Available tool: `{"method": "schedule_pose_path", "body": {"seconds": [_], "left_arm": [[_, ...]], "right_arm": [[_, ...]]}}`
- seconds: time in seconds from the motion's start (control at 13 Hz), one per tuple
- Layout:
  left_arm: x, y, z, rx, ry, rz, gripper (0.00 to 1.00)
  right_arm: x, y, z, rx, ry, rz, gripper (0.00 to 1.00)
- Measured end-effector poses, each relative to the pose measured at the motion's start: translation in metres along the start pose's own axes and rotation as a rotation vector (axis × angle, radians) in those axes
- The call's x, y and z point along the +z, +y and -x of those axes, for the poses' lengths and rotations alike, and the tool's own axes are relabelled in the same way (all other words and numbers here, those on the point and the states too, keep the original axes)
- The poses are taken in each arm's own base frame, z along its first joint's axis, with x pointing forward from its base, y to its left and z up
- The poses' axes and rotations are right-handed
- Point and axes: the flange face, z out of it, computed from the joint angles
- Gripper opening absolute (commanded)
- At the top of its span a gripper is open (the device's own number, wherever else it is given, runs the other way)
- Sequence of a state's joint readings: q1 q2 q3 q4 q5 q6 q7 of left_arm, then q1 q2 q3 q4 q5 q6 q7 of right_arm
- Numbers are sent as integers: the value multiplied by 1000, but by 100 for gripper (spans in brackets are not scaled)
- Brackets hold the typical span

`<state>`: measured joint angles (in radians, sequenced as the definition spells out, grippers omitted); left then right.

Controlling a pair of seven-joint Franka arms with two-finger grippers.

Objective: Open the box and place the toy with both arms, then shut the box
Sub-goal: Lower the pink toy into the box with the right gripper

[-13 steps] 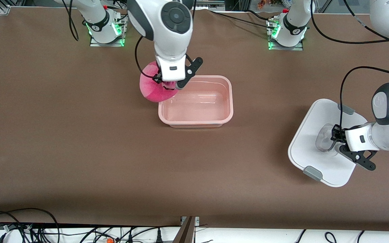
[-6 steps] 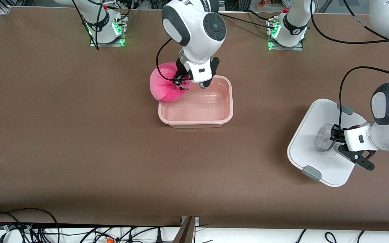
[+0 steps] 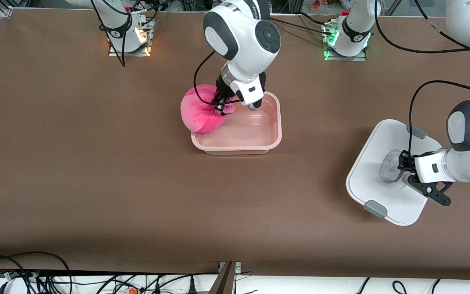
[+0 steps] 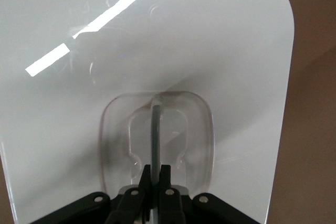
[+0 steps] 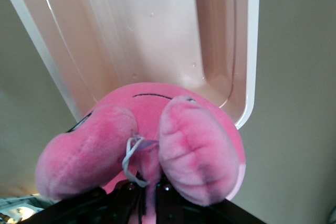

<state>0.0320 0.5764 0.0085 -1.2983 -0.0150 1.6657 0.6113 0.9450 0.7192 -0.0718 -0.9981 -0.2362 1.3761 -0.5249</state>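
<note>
The open pale pink box point(image 3: 273, 139) sits mid-table, its inside bare point(image 5: 157, 30). The hot-pink plush toy point(image 3: 199, 110) hangs over the box's corner toward the right arm's end, partly over the rim. My right gripper point(image 3: 221, 107) is shut on a fold of the toy point(image 5: 157, 129) between its ears. The white lid point(image 3: 390, 192) with grey clips is held up above the table toward the left arm's end. My left gripper point(image 3: 402, 163) is shut on the thin upright handle point(image 4: 156, 135) in the lid's clear recess point(image 4: 194, 129).
Both arm bases point(image 3: 127, 30) point(image 3: 347, 34) stand at the table's edge farthest from the front camera. Cables point(image 3: 35, 273) lie along the edge nearest to it. Brown tabletop point(image 3: 116, 175) surrounds the box.
The right arm has carried the toy toward the left arm's end and lower, so it now hangs over the box's corner. The left gripper and lid have barely shifted.
</note>
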Motion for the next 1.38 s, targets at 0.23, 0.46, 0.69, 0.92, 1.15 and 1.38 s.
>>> {"method": "schedule_pose_path", "body": {"seconds": [0.23,0.46,0.69,0.92,1.15,1.38], "left_arm": [[0,0,0,0,0,0,0],[1,0,0,1,-2,1,0],[2,1,0,1,-3,2,0],[2,1,0,1,-3,3,0],[2,1,0,1,-3,3,0],[2,1,0,1,-4,3,0]], "right_arm": [[12,-13,-19,-46,-41,45,0],[24,-17,-33,-77,-65,84,0],[41,-19,-50,-93,-65,101,0],[62,-26,-69,-116,-79,120,0],[75,-34,-86,-112,-64,139,0],[88,-35,-101,-82,-31,163,100]]}}
